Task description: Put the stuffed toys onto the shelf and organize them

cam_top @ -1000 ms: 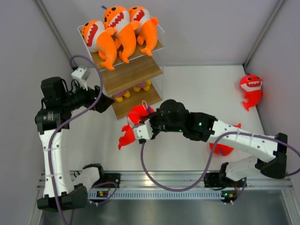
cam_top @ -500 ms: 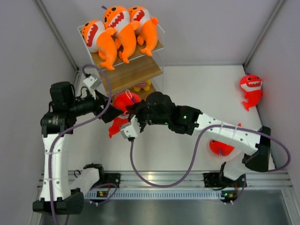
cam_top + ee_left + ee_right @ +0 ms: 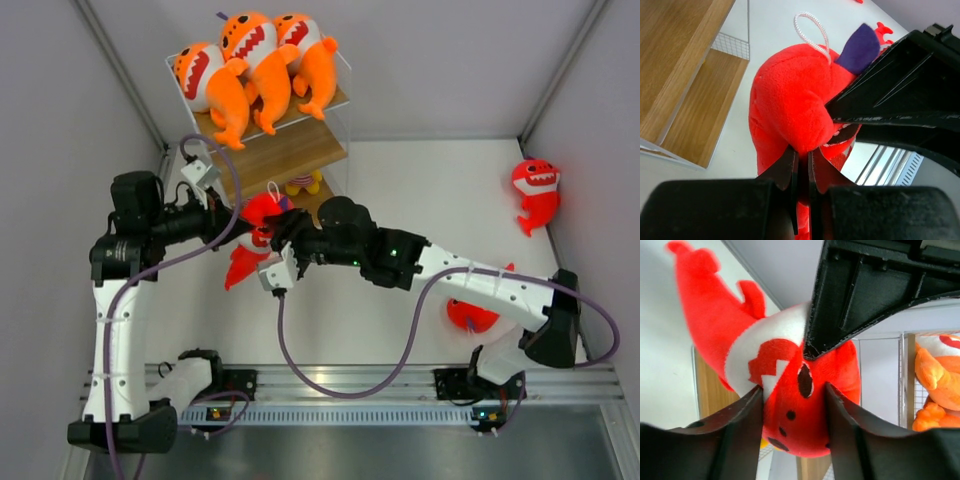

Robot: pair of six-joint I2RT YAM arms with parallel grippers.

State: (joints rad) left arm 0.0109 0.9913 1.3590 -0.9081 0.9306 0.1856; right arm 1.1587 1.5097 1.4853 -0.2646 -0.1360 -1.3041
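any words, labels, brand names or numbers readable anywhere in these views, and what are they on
None: no text can be read in any view.
purple fabric tag on the red plush shark: plain, no print seen.
three orange plush sharks: no labels visible.
wooden wire-framed shelf: no markings visible.

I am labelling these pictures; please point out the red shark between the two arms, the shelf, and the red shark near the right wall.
held red shark (image 3: 790, 110): left wrist view, body.
shelf (image 3: 288, 152): top view, middle board.
far red shark (image 3: 535, 179): top view, head.
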